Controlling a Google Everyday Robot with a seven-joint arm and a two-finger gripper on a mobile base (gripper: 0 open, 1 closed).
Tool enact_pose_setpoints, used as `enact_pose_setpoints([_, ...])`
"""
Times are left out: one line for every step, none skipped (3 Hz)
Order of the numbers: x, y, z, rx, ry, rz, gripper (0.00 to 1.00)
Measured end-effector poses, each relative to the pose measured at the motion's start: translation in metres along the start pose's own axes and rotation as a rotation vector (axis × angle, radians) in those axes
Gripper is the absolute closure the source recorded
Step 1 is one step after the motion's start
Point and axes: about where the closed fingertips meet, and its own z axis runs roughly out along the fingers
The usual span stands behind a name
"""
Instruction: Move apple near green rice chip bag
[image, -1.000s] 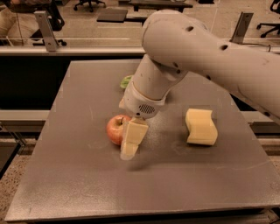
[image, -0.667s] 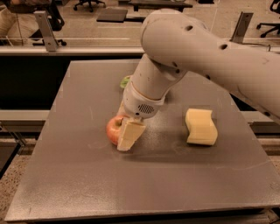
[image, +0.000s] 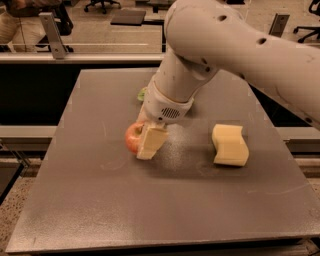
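The red apple (image: 131, 137) is at the middle left of the grey table (image: 100, 200), half covered by my gripper (image: 143, 144). The gripper comes down from the big white arm and is shut on the apple. Its near cream-coloured finger (image: 150, 143) lies against the apple's right side and the other finger is hidden behind the apple. The apple seems to be held just off the tabletop. Only a small light green sliver of the rice chip bag (image: 142, 94) shows behind the arm, farther back on the table. The rest of the bag is hidden.
A pale yellow wavy-edged sponge (image: 230, 145) lies on the table to the right of the gripper. The big white arm (image: 235, 45) spans the upper right. Beyond the table's far edge are a railing and office chairs.
The gripper has closed on the apple. The apple now sits slightly higher in the view than before. The sponge has not moved.
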Motion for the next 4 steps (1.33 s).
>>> enact_pose_setpoints([0.007, -0.031, -0.018, 0.064, 0.020, 0.006, 1.00])
enact_pose_setpoints([0.018, -0.058, -0.026, 0.105, 0.048, 0.021, 1.00])
enact_pose_setpoints([0.030, -0.075, -0.021, 0.120, 0.080, 0.042, 0.87])
enact_pose_setpoints([0.040, -0.083, -0.012, 0.124, 0.102, 0.063, 0.63])
